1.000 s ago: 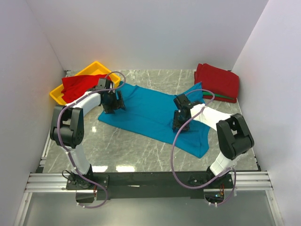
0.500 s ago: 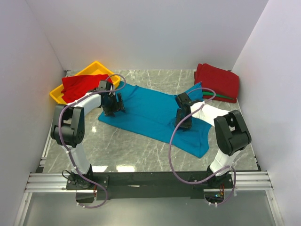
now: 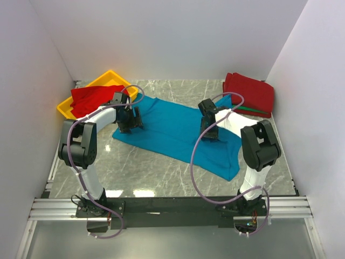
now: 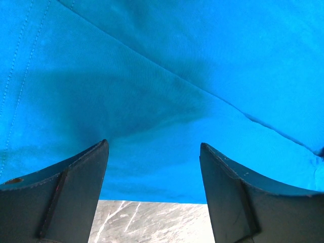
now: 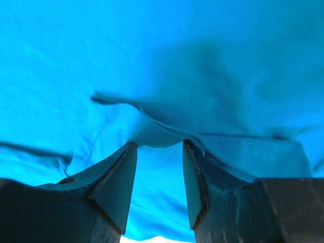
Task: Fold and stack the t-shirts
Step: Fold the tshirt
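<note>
Top view: we find the teal-blue short-sleeved cloth t-shirt (image 3: 167, 129) folded lengthwise into a long strip across the middle of the grey marble table (image 3: 135, 167). The left gripper (image 3: 129, 120) is at its left edge and the right gripper (image 3: 209, 129) toward its right. Left wrist view: jaws wide, nothing between them, over the shirt's edge. Right wrist view: jaws half apart astride a raised crease, not clamped. We judge the first fold already made; next, both must pinch an edge. The cloth lies mostly flat, creased at the right.
</note>
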`<state>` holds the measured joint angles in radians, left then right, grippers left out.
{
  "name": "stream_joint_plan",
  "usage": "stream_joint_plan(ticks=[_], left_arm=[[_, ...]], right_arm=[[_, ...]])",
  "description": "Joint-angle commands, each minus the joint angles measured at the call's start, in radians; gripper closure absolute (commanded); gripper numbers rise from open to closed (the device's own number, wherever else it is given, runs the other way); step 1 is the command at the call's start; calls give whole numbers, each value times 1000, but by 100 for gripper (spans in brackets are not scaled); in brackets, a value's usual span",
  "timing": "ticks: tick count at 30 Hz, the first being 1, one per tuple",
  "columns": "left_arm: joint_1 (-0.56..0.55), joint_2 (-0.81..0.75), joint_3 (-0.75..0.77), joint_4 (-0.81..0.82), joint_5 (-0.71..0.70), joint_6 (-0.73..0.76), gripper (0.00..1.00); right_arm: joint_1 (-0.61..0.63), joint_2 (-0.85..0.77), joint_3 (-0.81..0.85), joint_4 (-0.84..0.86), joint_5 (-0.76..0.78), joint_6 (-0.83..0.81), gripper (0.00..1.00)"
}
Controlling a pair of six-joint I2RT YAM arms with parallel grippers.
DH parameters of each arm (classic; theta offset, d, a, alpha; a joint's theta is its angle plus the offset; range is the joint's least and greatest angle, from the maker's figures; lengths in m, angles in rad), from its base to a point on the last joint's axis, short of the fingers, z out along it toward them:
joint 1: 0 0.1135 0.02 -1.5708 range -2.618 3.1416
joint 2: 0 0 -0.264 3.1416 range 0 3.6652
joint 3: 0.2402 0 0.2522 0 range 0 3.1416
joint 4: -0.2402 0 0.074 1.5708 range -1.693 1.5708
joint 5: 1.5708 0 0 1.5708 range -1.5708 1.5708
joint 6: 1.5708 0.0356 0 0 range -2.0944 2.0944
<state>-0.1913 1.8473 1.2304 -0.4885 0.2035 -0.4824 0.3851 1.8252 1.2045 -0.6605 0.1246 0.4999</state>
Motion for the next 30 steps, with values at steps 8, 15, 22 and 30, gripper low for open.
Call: stream_joint_plan(ticks=[8,15,22,30], left_arm=[[4,-5,-3,4,-10,27,21],[4,-8,-8,5,-9,25,21],[4,-5,-5,5,-9,25,21],[4,-5,-8,5,-7,25,21]], right_arm=[[-9,66,144,-48,64,-46,52],[-9,37,196,-73,52,-26,52],[-2,25,201,-56,-23,9,52],[18,51,187,-27,-77,28,54]])
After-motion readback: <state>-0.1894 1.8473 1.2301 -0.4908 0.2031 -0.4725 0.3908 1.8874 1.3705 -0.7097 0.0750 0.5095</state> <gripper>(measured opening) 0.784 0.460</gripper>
